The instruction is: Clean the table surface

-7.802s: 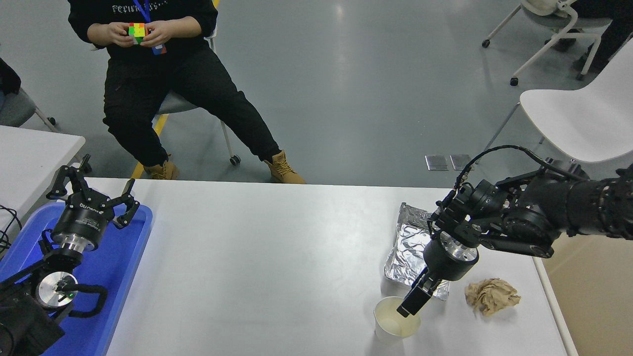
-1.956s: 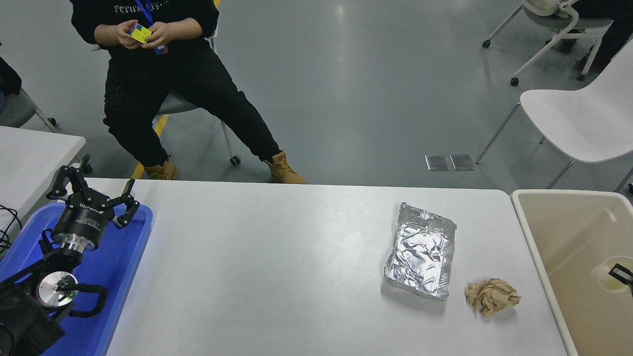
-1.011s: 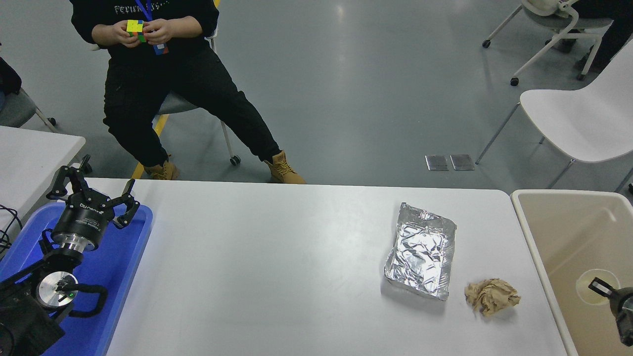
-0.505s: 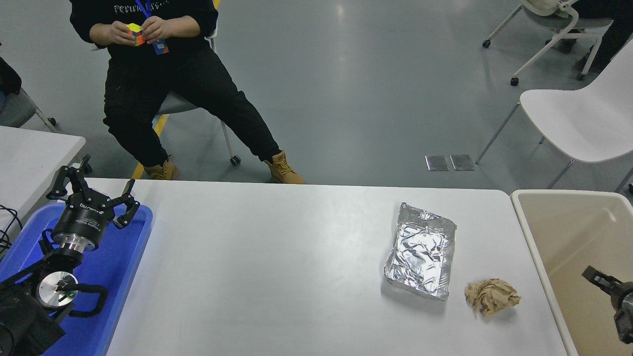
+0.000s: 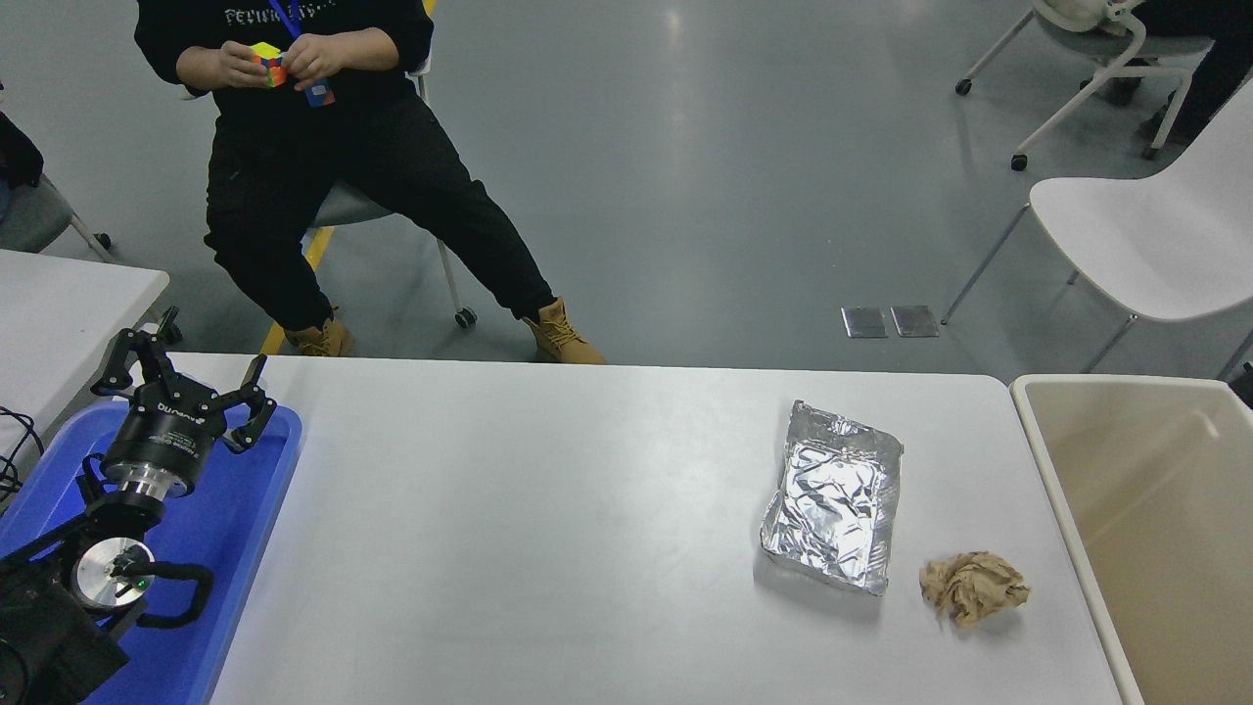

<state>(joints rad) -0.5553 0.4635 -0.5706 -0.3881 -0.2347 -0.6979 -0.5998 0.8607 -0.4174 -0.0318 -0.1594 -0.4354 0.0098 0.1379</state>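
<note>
The table surface (image 5: 548, 529) is a wide white tabletop. On its right part lies a crumpled silver foil tray (image 5: 834, 497), and just right of it, nearer the front, a crumpled brown paper ball (image 5: 972, 586). My left gripper (image 5: 181, 382) is parked open at the lower left, above the blue tray (image 5: 240, 519). My right arm and gripper are out of view. The paper cup is not visible.
A beige bin (image 5: 1155, 529) stands against the table's right edge. A smaller white table (image 5: 59, 304) shows at the left. A person sits at the far side with a colour cube (image 5: 266, 61). A white chair (image 5: 1145, 235) stands at the right.
My right gripper carried the paper cup from the table over the beige bin, let it go there and has left the picture. The cup no longer shows.
</note>
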